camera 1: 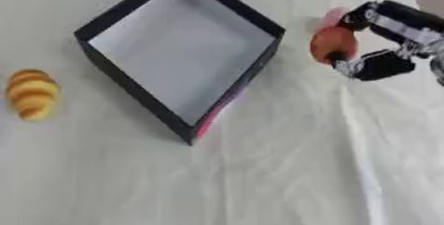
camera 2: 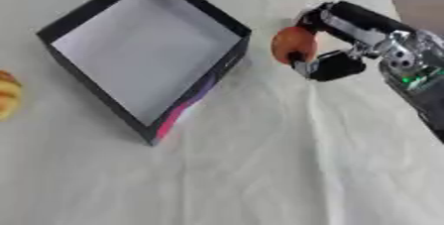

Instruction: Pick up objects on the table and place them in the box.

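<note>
A black box [camera 1: 138,90] with a pale inside stands open at the upper left of the table, nothing in it. Just right of its right corner my right hand [camera 2: 343,35] is shut on a round orange-red fruit [camera 2: 291,43], fingers above it and thumb below. The fruit is held beside the box wall, outside it; whether it touches the cloth I cannot tell. A yellow-and-brown striped croissant [camera 1: 31,94] lies on the cloth left of the box. My left hand shows in neither view.
A white wrinkled cloth [camera 1: 286,169] covers the table. A pink-red patch [camera 1: 208,120] shows on the box's outer wall near its front corner. A dark edge runs along the far side of the table.
</note>
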### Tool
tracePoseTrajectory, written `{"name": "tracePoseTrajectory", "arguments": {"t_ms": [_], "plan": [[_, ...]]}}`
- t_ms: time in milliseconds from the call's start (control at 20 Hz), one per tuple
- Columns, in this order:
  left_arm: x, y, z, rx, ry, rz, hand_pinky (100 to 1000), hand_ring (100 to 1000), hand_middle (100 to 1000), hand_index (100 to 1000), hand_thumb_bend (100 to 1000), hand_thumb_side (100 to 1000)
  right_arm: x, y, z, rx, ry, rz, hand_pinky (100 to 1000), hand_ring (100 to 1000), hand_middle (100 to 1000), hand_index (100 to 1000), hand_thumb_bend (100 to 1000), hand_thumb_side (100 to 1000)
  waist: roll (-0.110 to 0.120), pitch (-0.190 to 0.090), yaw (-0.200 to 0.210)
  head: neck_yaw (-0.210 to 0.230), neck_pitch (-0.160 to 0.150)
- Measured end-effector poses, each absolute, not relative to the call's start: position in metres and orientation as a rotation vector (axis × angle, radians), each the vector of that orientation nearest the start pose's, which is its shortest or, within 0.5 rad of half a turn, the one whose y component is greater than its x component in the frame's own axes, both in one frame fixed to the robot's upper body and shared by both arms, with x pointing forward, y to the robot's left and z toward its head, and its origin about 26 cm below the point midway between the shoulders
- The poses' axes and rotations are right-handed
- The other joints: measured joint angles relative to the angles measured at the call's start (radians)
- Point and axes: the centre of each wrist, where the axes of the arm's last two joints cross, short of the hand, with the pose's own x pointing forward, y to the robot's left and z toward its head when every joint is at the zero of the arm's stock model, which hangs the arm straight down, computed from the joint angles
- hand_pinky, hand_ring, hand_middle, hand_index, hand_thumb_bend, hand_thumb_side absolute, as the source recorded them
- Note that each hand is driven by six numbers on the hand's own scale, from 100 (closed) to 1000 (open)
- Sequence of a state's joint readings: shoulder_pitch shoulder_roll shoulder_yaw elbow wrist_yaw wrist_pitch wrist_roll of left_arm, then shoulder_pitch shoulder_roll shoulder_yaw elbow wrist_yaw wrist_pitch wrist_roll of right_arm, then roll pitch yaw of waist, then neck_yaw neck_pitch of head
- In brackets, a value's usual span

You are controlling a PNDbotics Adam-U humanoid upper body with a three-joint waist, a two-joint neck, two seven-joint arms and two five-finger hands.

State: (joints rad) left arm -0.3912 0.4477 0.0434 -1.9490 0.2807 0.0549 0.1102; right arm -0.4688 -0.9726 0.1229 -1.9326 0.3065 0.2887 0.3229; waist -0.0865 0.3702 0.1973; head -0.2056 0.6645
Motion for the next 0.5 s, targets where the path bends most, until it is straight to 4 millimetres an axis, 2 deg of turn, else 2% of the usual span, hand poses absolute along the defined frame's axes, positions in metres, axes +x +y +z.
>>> {"name": "tracePoseTrajectory", "arguments": {"t_ms": [250, 500], "plan": [[0.31, 0.287, 0.238, 0.05, -2.305, -0.147, 929, 931, 935, 842, 179, 765, 0.306, -0.285, 0.342, -0.976, -1.8, 1.262, 839, 725, 509, 668, 200, 226, 0.001, -0.001, -0.002, -0.017, 0.001], [0.305, 0.297, 0.247, 0.096, -2.37, -0.091, 926, 927, 930, 842, 162, 735, 0.335, -0.261, 0.362, -1.017, -1.804, 1.335, 845, 729, 516, 667, 233, 257, 0.017, -0.002, 0.013, -0.038, 0.01]]}}
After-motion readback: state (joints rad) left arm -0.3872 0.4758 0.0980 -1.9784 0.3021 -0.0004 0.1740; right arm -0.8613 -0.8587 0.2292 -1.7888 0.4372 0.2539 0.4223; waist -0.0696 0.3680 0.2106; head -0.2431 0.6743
